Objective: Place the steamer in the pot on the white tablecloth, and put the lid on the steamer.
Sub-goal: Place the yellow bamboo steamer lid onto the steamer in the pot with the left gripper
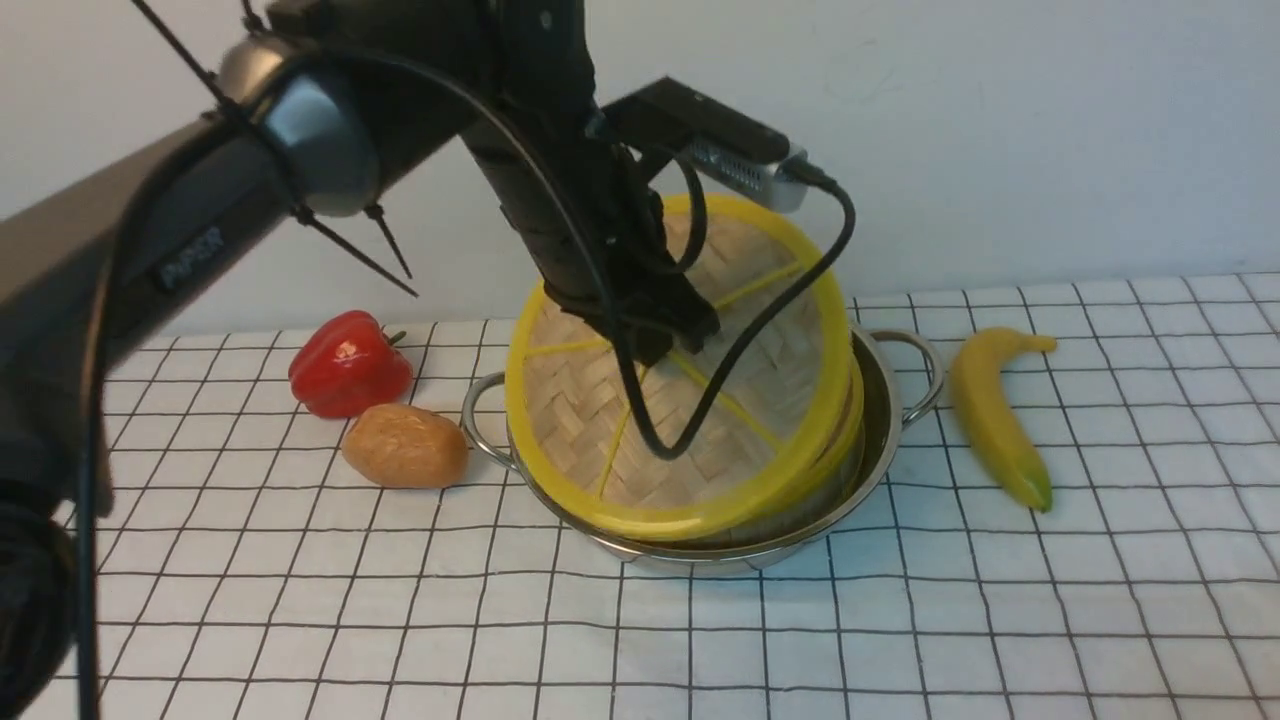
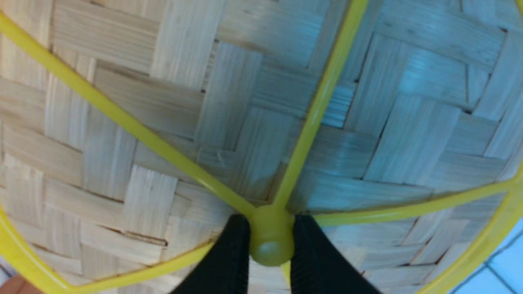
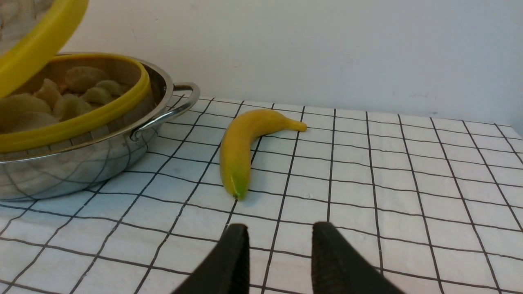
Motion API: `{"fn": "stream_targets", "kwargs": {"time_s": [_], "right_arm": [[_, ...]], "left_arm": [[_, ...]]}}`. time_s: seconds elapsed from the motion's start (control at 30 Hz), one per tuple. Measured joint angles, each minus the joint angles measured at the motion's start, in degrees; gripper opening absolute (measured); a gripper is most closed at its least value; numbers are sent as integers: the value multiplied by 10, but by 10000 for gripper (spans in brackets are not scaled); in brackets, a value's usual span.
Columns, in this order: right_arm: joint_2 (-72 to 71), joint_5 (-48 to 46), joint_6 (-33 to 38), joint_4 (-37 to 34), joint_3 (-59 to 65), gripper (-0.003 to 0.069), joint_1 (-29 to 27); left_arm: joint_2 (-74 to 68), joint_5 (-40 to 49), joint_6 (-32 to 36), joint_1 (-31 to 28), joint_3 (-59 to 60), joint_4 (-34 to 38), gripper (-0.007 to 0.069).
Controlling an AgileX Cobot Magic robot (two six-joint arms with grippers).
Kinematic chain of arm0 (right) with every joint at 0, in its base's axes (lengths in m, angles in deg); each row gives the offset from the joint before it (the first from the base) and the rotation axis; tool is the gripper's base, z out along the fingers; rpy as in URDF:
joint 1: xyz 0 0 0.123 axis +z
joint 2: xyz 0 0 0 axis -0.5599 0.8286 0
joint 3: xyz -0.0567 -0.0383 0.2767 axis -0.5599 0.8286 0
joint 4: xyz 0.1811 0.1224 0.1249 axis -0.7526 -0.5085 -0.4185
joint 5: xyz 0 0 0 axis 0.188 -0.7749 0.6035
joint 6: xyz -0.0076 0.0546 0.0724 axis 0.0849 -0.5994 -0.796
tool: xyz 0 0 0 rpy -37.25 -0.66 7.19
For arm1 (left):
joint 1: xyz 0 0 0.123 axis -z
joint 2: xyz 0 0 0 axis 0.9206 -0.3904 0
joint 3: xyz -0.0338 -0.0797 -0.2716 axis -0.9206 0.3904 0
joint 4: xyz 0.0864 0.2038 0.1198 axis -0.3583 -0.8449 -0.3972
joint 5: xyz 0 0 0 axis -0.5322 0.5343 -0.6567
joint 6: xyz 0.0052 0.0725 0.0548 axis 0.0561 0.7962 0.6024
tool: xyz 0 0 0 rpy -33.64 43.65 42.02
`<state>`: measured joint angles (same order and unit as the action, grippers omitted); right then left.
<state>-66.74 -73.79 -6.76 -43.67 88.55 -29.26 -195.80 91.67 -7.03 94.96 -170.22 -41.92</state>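
The white tablecloth (image 1: 900,620) with its thin black grid covers the whole surface. At its centre stands the pot (image 1: 890,400), shiny steel, with looped handles at 3 and 9 o'clock. Over it hangs the lid (image 1: 580,400), a woven disc with yellow rim and spokes, steeply tilted: its edge at 6 o'clock lies low by the pot's near rim, while its edge at 12 o'clock is raised well clear. The steamer (image 3: 94,118) sits inside the pot, its yellow rim just above the steel, with pale dumplings (image 3: 73,106) showing under the lifted side of the lid. A banana (image 1: 990,410) lies at 3 o'clock of the pot, just beyond the handle. A red pepper (image 1: 345,365) rests at 10 o'clock, and a brown roll (image 1: 405,447) at 9 o'clock, just beside the other handle. The left fingers (image 2: 229,261) pinch the lid's yellow hub (image 2: 271,237) from both sides. The right fingers (image 3: 233,261) stand spread with nothing between them, well above the cloth and away from the banana.
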Motion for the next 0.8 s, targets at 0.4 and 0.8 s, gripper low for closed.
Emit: {"fn": "stream_targets", "kwargs": {"time_s": [0.4,0.8], "right_arm": [[0,0,0,0,0,242,0],[0,0,0,0,0,243,0]], "left_arm": [[-18,-16,19,0,-38,0,117],[-57,-3,19,0,-66,1,117]]}}
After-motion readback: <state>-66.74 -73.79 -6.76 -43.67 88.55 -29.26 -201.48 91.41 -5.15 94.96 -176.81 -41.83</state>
